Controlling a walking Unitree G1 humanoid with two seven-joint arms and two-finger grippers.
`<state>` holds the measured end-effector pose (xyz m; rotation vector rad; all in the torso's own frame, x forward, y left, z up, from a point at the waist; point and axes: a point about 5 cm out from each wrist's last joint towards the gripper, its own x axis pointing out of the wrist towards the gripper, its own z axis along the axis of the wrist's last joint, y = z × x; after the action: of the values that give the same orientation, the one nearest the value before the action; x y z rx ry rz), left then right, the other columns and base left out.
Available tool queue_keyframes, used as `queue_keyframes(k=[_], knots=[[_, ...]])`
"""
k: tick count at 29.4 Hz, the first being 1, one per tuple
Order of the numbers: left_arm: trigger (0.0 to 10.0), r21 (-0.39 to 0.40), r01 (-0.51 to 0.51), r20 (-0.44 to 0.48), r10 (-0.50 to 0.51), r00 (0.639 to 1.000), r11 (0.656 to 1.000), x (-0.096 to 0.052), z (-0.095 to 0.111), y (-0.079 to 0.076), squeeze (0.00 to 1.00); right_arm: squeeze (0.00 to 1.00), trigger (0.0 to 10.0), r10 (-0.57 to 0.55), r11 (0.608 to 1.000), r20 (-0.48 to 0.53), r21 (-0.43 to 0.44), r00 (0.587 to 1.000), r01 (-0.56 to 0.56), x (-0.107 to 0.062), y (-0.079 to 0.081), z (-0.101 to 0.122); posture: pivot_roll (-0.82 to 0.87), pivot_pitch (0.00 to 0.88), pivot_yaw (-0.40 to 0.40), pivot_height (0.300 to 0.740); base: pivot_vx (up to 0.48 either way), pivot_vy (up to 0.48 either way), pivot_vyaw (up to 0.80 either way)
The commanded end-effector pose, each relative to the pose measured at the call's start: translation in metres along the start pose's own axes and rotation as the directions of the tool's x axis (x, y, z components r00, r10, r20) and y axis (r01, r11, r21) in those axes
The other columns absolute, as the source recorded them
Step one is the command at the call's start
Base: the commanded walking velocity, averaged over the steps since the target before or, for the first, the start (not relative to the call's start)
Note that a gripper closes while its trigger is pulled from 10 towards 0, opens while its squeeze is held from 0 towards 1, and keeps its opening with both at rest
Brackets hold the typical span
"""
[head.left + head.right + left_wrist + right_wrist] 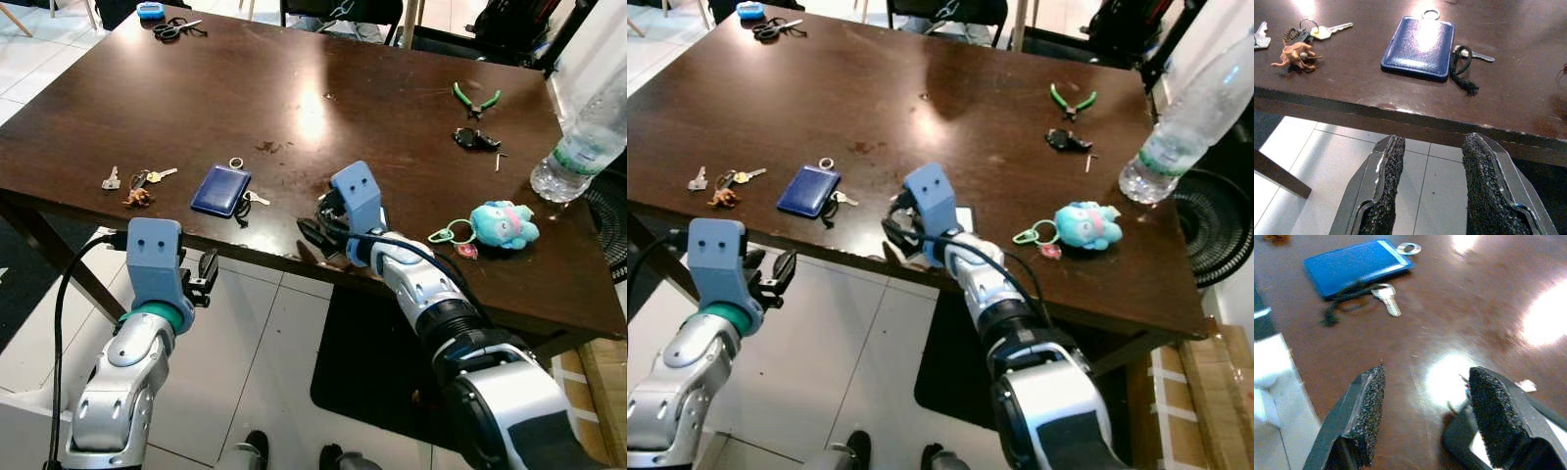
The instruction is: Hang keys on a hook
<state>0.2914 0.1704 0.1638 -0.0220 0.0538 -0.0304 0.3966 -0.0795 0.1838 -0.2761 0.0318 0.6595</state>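
On the dark wooden table (294,108) you have three separate lots of keys along the near edge. Farthest left, at about nine o'clock in the head views, a lone silver key (111,179) lies flat. Just beside it sits a bunch (147,180) with a dark fob, a gold-headed key and a small orange figure charm; the gold key's long axis runs toward roughly two o'clock in the left eye view. Next comes a blue card wallet (220,189) with a metal ring at its far end, long axis running away from the edge, and one silver key (257,198) on a black cord touching its right side, blade pointing toward three to four o'clock.

The left gripper (1430,196) is just in front of the table edge over white floor tiles, fingers apart and empty, aimed toward the wallet.

The right gripper (1422,416) rests low over the tabletop near the front edge, right of the wallet, fingers apart, nothing between them.

Farther right you will find one blue plush keychain (503,224) with green rings, one clear water bottle (580,147), one pair of green-handled pliers (475,99) and one small black item (475,139). At twelve o'clock left, one pair of scissors (174,27).
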Motion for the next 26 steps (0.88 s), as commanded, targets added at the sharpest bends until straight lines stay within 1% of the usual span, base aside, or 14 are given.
queue_keyframes(k=[1,10,12,13,14,15,18,19,20,22,23,24,25,26], knots=[[10.0,-0.006,0.004,-0.005,-0.004,1.0,1.0,-0.003,-0.002,0.0,0.0,0.0,10.0,0.037,0.998,-0.017,-0.048,0.999,-0.038,0.0,0.005,-0.004,0.04,0.127,0.034,0.74,0.0,0.0,0.0],[10.0,-0.001,0.001,-0.006,-0.001,1.0,1.0,-0.002,-0.003,0.001,0.0,0.0,10.0,0.047,0.996,-0.054,-0.077,0.997,-0.051,-0.001,0.006,-0.012,0.04,0.124,0.038,0.74,0.0,0.0,0.0],[10.0,0.0,0.0,-0.007,0.0,1.0,1.0,-0.002,-0.003,0.001,0.0,0.0,10.0,0.012,0.997,-0.071,-0.072,0.997,-0.017,-0.005,0.0,-0.018,0.03,0.124,0.042,0.74,0.0,0.0,0.0],[10.0,0.0,0.0,-0.007,0.0,1.0,1.0,-0.002,-0.003,0.001,0.0,0.0,10.0,0.012,0.997,-0.071,-0.072,0.997,-0.017,-0.005,0.0,-0.018,0.03,0.124,0.042,0.74,0.0,0.0,0.0],[10.0,0.007,0.008,-0.002,-0.008,1.0,1.0,0.0,-0.002,0.0,0.0,0.0,10.0,-0.034,0.998,-0.074,-0.052,0.997,0.03,-0.008,-0.008,-0.018,0.03,0.128,0.042,0.74,0.0,0.0,0.0],[10.0,-0.014,0.119,-0.001,-0.119,0.993,0.993,0.001,0.0,-0.01,0.0,0.0,10.0,-0.068,0.997,-0.074,-0.027,0.995,0.066,-0.011,-0.015,-0.019,0.02,0.125,0.047,0.74,0.0,0.0,0.0],[10.0,-0.014,0.119,-0.001,-0.119,0.993,0.993,0.001,0.0,-0.01,0.0,0.0,10.0,-0.068,0.997,-0.074,-0.027,0.995,0.066,-0.011,-0.015,-0.019,0.02,0.125,0.047,0.74,0.0,0.0,0.0],[10.0,-0.029,0.201,0.0,-0.201,0.98,0.979,0.001,0.002,-0.018,0.0,0.0,10.0,-0.086,0.996,-0.072,-0.01,0.994,0.085,-0.012,-0.018,-0.019,0.02,0.125,0.047,0.74,0.0,0.0,0.0],[10.0,-0.087,0.352,-0.021,-0.355,0.935,0.932,-0.001,-0.001,-0.033,0.0,0.0,10.0,-0.09,0.996,-0.07,-0.002,0.993,0.09,-0.013,-0.02,-0.02,0.0,0.122,0.06,0.74,0.0,0.0,0.0],[10.0,-0.087,0.352,-0.021,-0.355,0.935,0.932,-0.001,-0.001,-0.033,0.0,0.0,10.0,-0.09,0.996,-0.07,-0.002,0.993,0.09,-0.013,-0.02,-0.02,0.0,0.122,0.06,0.74,0.0,0.0,0.0],[10.0,-0.134,0.441,-0.03,-0.449,0.893,0.887,-0.004,-0.003,-0.043,0.0,0.0,10.0,-0.09,0.996,-0.07,-0.002,0.993,0.09,-0.014,-0.02,-0.021,0.0,0.122,0.065,0.74,0.0,0.0,0.0],[10.0,-0.173,0.484,-0.031,-0.495,0.868,0.858,-0.005,-0.003,-0.047,0.0,0.0,10.0,-0.092,0.996,-0.07,-0.004,0.993,0.092,-0.015,-0.02,-0.022,0.0,0.121,0.066,0.74,0.0,0.0,0.0],[10.0,-0.173,0.484,-0.031,-0.495,0.868,0.858,-0.005,-0.003,-0.047,0.0,0.0,10.0,-0.092,0.996,-0.07,-0.004,0.993,0.092,-0.015,-0.02,-0.022,0.0,0.121,0.066,0.74,0.0,0.0,0.0],[10.0,-0.197,0.487,-0.028,-0.502,0.865,0.851,-0.005,-0.003,-0.048,0.0,0.0,10.0,-0.093,0.996,-0.07,-0.005,0.993,0.093,-0.015,-0.021,-0.022,0.0,0.121,0.066,0.74,0.0,0.0,0.0]])
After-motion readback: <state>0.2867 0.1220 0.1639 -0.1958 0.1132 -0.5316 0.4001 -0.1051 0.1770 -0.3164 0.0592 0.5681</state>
